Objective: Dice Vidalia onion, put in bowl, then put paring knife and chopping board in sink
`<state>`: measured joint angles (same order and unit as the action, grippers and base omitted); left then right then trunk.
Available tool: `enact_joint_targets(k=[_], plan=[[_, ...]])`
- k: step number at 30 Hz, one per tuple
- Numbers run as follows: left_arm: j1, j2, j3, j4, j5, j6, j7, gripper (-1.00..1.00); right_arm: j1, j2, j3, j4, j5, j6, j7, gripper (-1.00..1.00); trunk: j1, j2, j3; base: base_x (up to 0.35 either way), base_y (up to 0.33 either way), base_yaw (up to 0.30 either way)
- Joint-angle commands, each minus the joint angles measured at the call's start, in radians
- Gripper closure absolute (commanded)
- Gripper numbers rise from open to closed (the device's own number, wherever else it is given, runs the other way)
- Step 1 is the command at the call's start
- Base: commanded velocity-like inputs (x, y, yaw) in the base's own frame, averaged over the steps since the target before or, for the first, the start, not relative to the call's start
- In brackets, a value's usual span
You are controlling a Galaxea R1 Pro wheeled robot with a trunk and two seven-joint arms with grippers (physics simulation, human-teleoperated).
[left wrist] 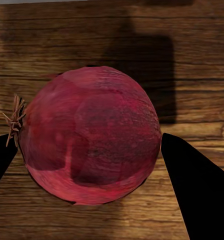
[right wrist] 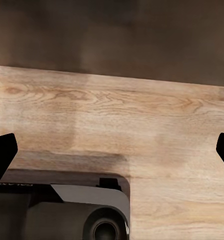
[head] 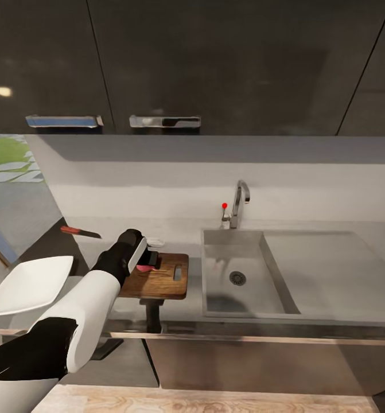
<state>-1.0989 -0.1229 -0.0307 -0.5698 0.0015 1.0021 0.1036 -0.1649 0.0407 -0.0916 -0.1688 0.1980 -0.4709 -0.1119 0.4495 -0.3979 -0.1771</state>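
Observation:
The Vidalia onion (left wrist: 89, 137), dark pinkish-red with a dry root tuft, rests on the brown chopping board (head: 170, 276) left of the sink (head: 272, 275). My left gripper (head: 146, 259) reaches down over the board's left half, shut on the onion, its black fingers (left wrist: 192, 185) pressed against both sides. The red-handled paring knife (head: 80, 232) lies on the countertop (head: 175, 226) at the far left. Nearer me, the white bowl (head: 28, 284) sits left of my left arm. My right gripper (right wrist: 114, 145) hangs open over pale wood flooring, holding nothing.
The basin holds only its drain hole (head: 237, 278); a flat drainer (head: 330, 269) extends right of it. A chrome tap (head: 238, 203) with a red knob stands behind the basin. Dark upper cabinets (head: 215, 63) with metal handles hang overhead. A window opening (head: 8, 160) is far left.

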Motion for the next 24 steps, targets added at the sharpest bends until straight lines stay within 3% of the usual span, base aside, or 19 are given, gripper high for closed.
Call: enact_joint_targets(k=[1, 24], plan=[[-0.001, 0.0, -0.003, -0.001, 0.0, 0.004, 0.005, 1.0, -0.001, 0.001, -0.008, 0.001, 0.011, -0.003, -0.003, -1.0, 0.001, -0.002, -0.003, 0.0, 0.0, 0.0], [-0.001, 0.003, -0.003, 0.013, -0.002, 0.004, 0.005, 1.0, -0.001, 0.001, -0.008, 0.001, 0.011, -0.003, -0.003, -1.0, 0.001, -0.002, -0.005, 0.0, 0.0, 0.0]])
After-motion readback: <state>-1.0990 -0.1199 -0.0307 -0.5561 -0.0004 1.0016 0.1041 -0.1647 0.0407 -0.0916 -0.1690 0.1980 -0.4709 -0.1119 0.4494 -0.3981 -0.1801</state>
